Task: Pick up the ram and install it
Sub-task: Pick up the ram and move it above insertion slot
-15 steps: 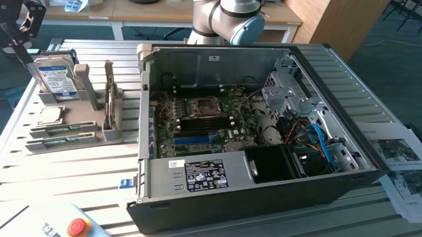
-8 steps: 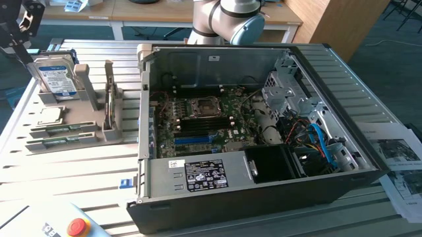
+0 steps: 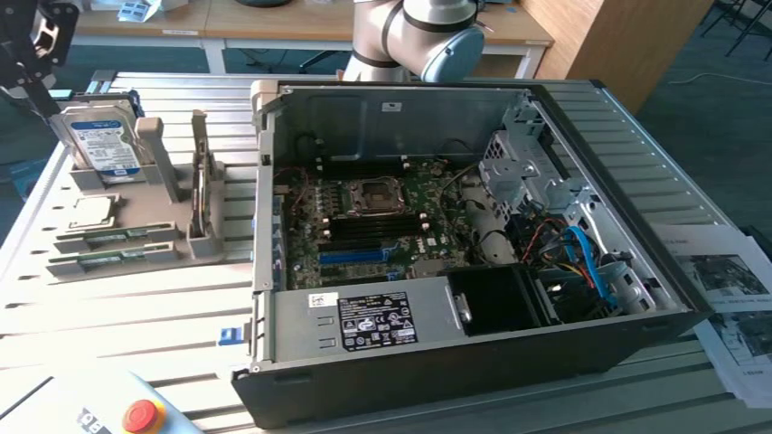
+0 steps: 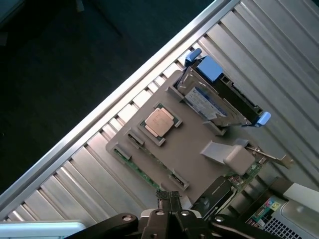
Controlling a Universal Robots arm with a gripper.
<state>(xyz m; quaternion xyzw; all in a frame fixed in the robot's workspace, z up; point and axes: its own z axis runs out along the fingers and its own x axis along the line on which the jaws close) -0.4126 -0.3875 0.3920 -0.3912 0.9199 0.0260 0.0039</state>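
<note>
Two green ram sticks (image 3: 103,238) (image 3: 108,260) lie flat in slots at the near end of a grey parts holder (image 3: 169,212), on the exterior view's left. In the wrist view one ram stick (image 4: 142,172) shows as a thin green edge along the holder's rim. My gripper (image 3: 39,90) hangs above the holder's near part, by the ram. Its fingers are shut on nothing, and they meet in the wrist view (image 4: 169,196) just below the ram's lower right end. The open computer case (image 3: 458,362) lies beside the holder, its motherboard (image 3: 374,226) facing up.
The holder also carries a square silver processor (image 3: 90,211) (image 4: 159,122) and an upright card (image 3: 202,181). A red stop button (image 3: 143,416) sits at the table's near corner on the exterior view's left. Papers (image 3: 729,289) lie beside the case. The table edge (image 4: 119,94) runs past the holder.
</note>
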